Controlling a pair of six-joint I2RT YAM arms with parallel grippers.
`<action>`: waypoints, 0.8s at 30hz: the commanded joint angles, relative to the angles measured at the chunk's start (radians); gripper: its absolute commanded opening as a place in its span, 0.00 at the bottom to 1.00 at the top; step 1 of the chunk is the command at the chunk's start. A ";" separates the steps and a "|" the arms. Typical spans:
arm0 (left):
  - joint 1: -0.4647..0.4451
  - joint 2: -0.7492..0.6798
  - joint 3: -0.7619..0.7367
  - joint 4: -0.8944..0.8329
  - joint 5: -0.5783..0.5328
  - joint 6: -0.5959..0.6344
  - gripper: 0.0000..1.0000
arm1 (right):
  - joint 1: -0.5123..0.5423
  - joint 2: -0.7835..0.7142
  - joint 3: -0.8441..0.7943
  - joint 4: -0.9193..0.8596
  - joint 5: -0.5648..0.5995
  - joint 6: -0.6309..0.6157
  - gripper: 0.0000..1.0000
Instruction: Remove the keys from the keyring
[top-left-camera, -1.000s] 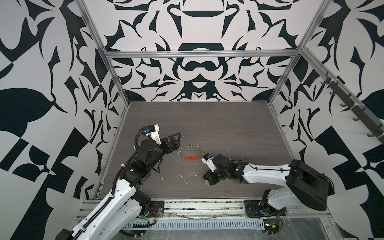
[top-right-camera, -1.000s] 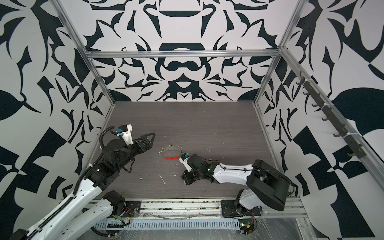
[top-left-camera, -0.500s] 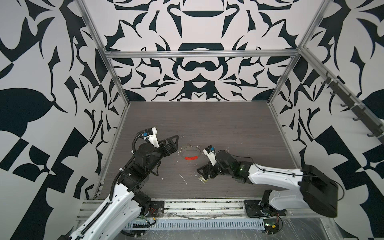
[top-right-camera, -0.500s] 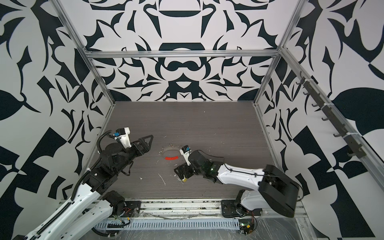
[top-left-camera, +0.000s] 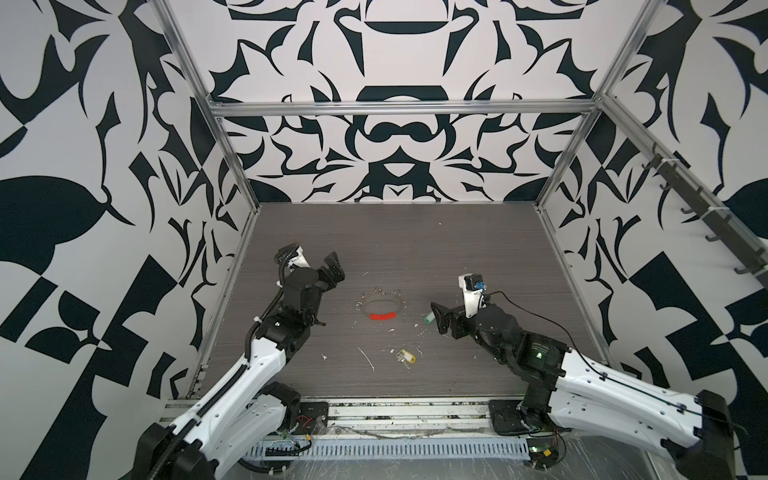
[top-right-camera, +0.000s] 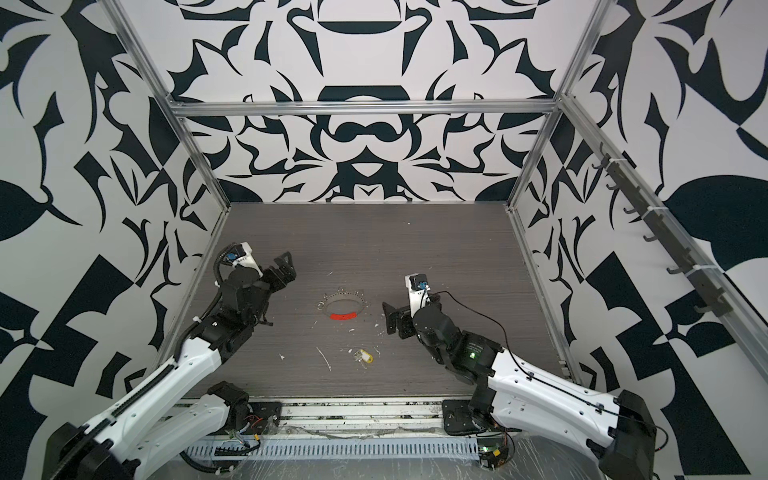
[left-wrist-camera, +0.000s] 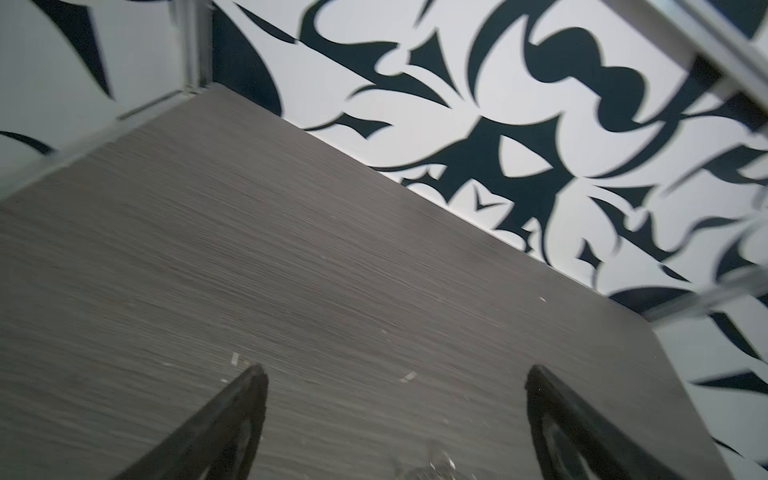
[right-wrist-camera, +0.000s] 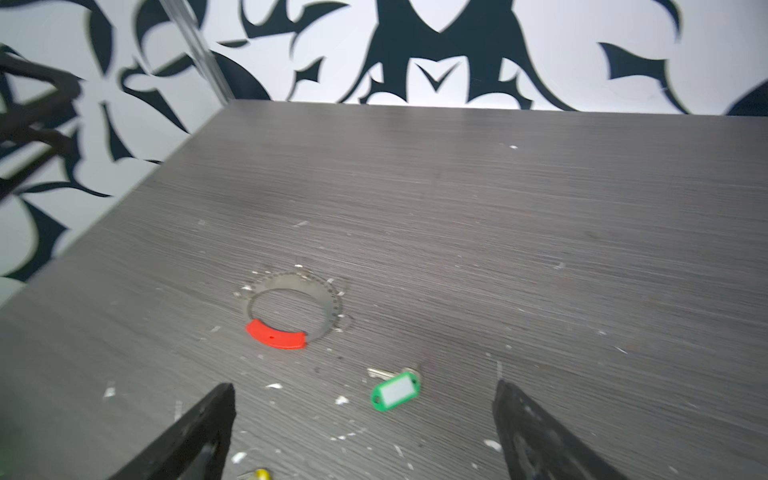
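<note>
Keyring (top-left-camera: 380, 304) lies flat on the grey table (top-left-camera: 415, 249), roughly mid-table in both top views, its red sleeve (top-left-camera: 382, 316) on the arc nearest the robot bases; small metal clips sit along the far arc. Neither of the 2 keys is on the ring. Green-tag key (right-wrist-camera: 395, 390) lies on the table to the right of the ring, just beside the right gripper (top-left-camera: 438, 318); in a top view only its green tag shows at the fingertip. Yellow-tag key (top-left-camera: 406, 356) lies apart from the ring, nearer the front edge, between the 2 arms. Right gripper: jaws spread wide in the right wrist view, nothing between them, raised clear of the table. Left gripper (top-left-camera: 334, 268): jaws likewise wide in the left wrist view, empty, held above the table left of the ring and well apart from it. White flecks (top-left-camera: 368, 357) are scattered over the table around the keys.
</note>
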 joint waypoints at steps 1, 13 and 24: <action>0.097 0.075 0.035 0.070 -0.028 0.073 0.99 | -0.001 0.009 0.018 -0.031 0.101 0.017 0.99; 0.393 0.311 -0.001 0.196 0.010 0.331 0.99 | -0.005 0.000 0.016 -0.041 0.165 0.019 1.00; 0.398 0.552 -0.171 0.707 0.110 0.508 1.00 | -0.116 -0.023 0.032 -0.097 0.192 0.032 0.99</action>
